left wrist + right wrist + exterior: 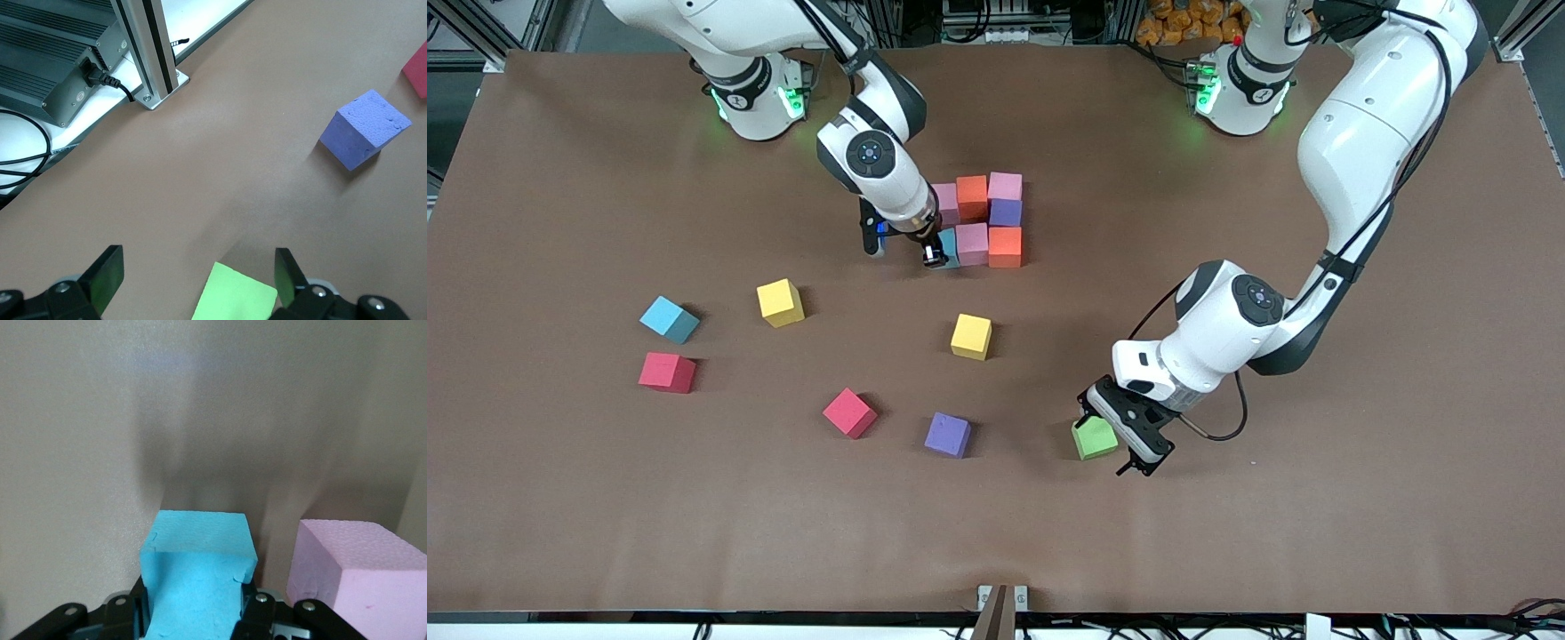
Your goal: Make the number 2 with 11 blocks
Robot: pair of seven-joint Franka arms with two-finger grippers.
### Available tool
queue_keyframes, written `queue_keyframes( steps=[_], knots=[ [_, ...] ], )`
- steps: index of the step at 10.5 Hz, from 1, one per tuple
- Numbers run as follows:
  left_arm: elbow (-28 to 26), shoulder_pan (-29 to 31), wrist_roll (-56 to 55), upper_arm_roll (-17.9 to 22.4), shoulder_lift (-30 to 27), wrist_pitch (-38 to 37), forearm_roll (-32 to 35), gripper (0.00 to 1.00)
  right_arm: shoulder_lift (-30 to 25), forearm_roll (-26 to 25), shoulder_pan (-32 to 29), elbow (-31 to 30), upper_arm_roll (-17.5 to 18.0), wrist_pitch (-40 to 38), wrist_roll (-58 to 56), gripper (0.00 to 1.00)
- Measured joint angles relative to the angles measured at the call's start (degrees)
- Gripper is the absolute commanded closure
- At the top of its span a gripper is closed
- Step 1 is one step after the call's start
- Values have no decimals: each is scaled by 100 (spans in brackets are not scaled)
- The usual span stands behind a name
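Pink, orange and purple blocks cluster mid-table; seven loose blocks lie nearer the front camera. Right end effector grasps a light blue block beside the cluster. Left end effector, released, hovers well above the green block.

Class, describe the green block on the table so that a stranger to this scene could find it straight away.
Start at the left arm's end of the brown table, where the left gripper hangs well above the surface with open fingers. The green block sits on the table well below those fingers. It is the only green cube; its closest neighbour, the purple block, lies loose beside it.
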Motion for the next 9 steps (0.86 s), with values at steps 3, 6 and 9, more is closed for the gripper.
queue_keyframes(
  steps=[3,6,9],
  knots=[
    [0,1,0,0,0,0,0,0,18,-5,3,1,1,1,1,0],
    [0,13,0,3,0,0,0,0,87,-7,6,4,7,7,1,0],
    [-53,271,241,14,50,1,0,0,109,-7,7,41,8,7,1,0]
  ],
)
